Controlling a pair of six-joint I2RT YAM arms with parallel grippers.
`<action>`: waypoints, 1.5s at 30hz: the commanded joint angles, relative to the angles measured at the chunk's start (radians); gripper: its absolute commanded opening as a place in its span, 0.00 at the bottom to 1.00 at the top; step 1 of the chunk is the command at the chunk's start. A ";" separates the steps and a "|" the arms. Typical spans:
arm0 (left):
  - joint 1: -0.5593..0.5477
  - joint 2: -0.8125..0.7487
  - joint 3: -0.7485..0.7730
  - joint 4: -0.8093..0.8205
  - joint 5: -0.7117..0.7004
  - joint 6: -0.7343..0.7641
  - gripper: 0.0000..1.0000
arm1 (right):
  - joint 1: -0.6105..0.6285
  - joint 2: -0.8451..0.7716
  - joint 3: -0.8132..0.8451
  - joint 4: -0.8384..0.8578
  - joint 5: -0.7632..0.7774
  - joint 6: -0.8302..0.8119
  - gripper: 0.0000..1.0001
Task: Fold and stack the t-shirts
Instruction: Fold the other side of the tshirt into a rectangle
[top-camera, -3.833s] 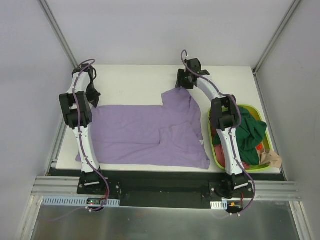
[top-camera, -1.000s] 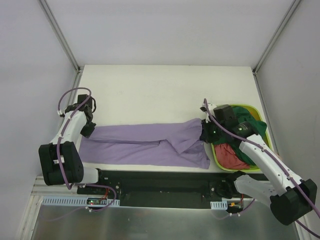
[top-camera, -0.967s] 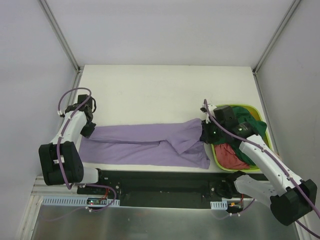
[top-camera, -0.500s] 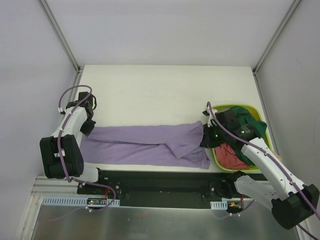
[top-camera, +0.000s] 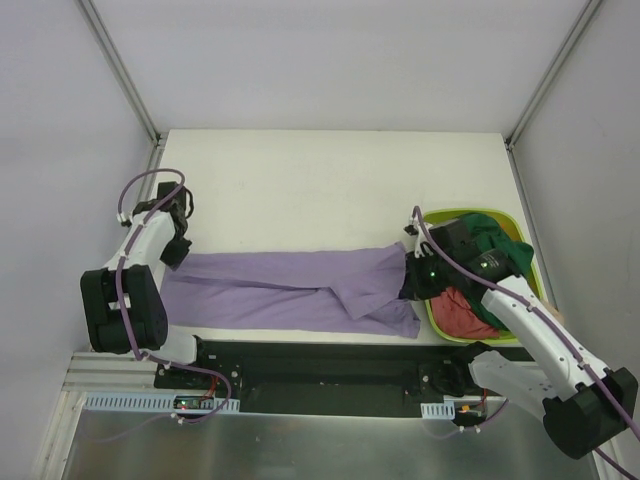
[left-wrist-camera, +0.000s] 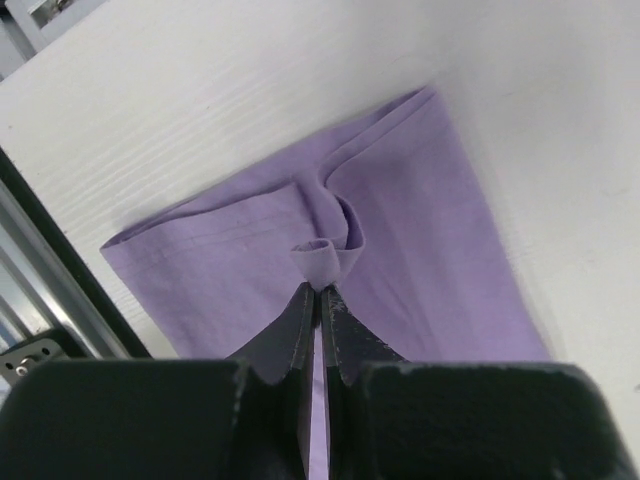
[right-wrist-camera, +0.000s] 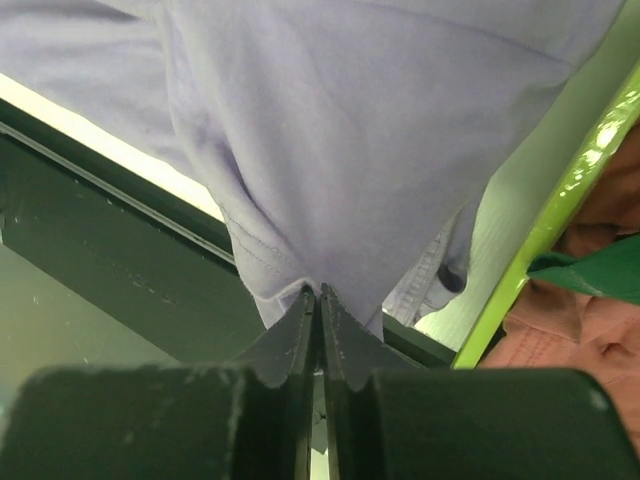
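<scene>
The light purple t-shirt (top-camera: 290, 288) lies folded lengthwise in a long band along the table's near edge. My left gripper (top-camera: 176, 250) is shut on its left end; the left wrist view shows a pinched fold of purple cloth (left-wrist-camera: 322, 258) at my fingertips (left-wrist-camera: 319, 292). My right gripper (top-camera: 408, 280) is shut on the shirt's right end, and the purple cloth (right-wrist-camera: 330, 130) hangs from it (right-wrist-camera: 320, 290) onto the table. A dark green t-shirt (top-camera: 492, 250) and a red-pink one (top-camera: 462, 312) lie in the lime-green basket (top-camera: 436, 318).
The lime-green basket stands at the right of the table, just beside my right gripper; its rim (right-wrist-camera: 560, 210) shows in the right wrist view. A dark metal rail (top-camera: 320, 362) runs below the table's front edge. White table (top-camera: 320, 180) stretches behind the shirt.
Both grippers have pulled the shirt's far edge toward the near edge, turning the spread shirt into a narrow band. In the last second the right gripper has moved a little nearer and lower.
</scene>
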 joint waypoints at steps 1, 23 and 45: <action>0.005 0.008 -0.059 -0.030 -0.035 -0.019 0.00 | 0.007 -0.003 -0.057 -0.069 -0.047 0.020 0.07; -0.008 -0.187 0.015 0.017 0.302 0.070 0.99 | 0.286 0.118 0.084 0.120 0.038 -0.079 0.75; -0.008 -0.053 -0.165 0.159 0.387 0.117 0.99 | 0.550 0.714 0.217 0.184 0.245 -0.063 0.43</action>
